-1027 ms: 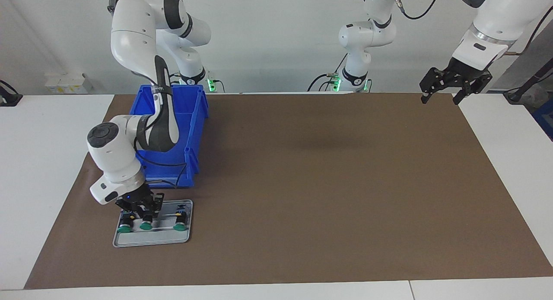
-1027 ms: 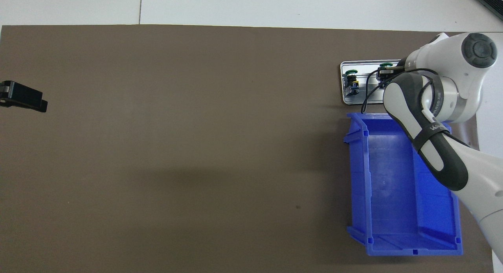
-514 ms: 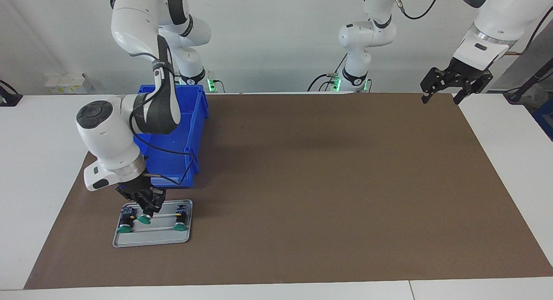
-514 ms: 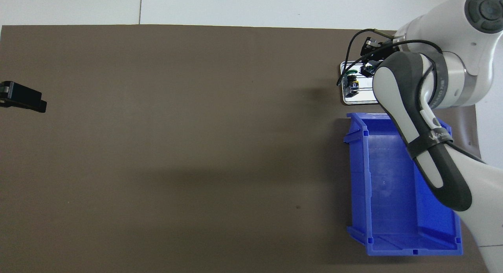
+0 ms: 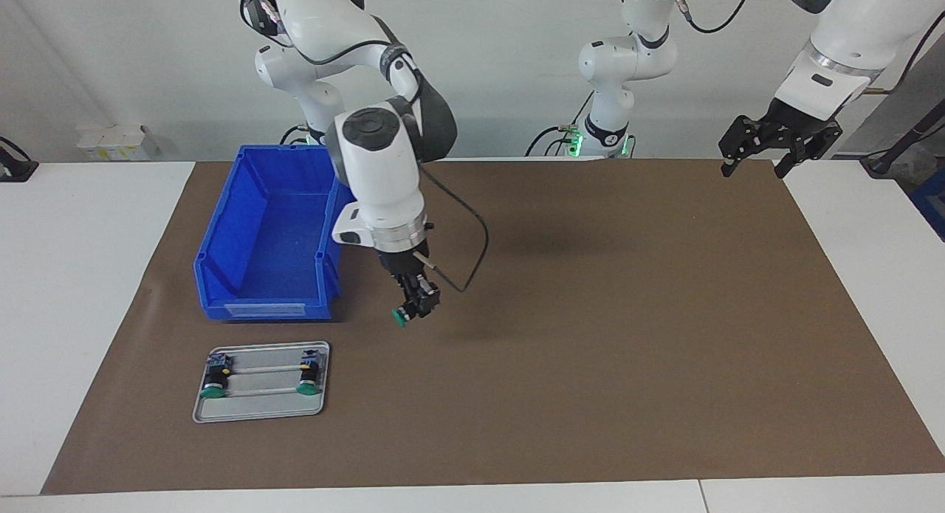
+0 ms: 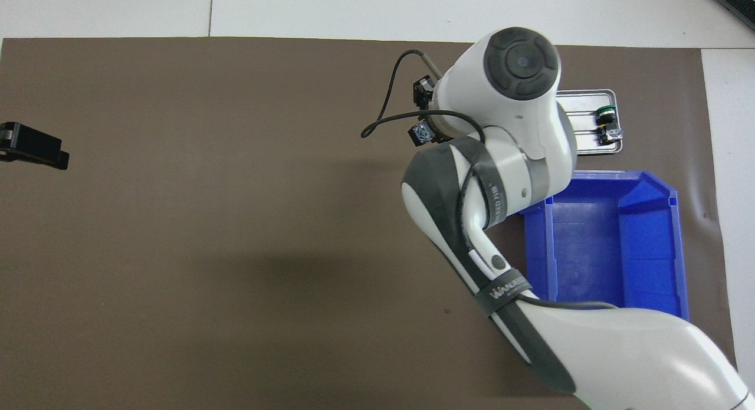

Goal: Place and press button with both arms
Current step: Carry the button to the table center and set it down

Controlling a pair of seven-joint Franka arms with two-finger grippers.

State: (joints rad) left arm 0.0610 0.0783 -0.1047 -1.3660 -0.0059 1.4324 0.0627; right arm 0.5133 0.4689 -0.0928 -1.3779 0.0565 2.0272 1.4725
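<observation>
Brown matting (image 5: 590,336) covered the white table, with a blue bin (image 5: 269,232) and a metal tray (image 5: 258,406) toward the right arm's end. The button (image 5: 402,317) was held in the right gripper (image 5: 415,305), jaws closed on its black body, raised over bare mat beside the bin, green cap tilted outward. It was judged light, rigid and smooth-sided, best gripped across the body, leaving the cap free for pressing. Two more buttons (image 5: 214,384) lay on the tray. The left gripper (image 5: 757,162) waited over the mat's corner, jaws spread. Only a partial "WAN…" was legible on an arm strap (image 6: 507,289).
</observation>
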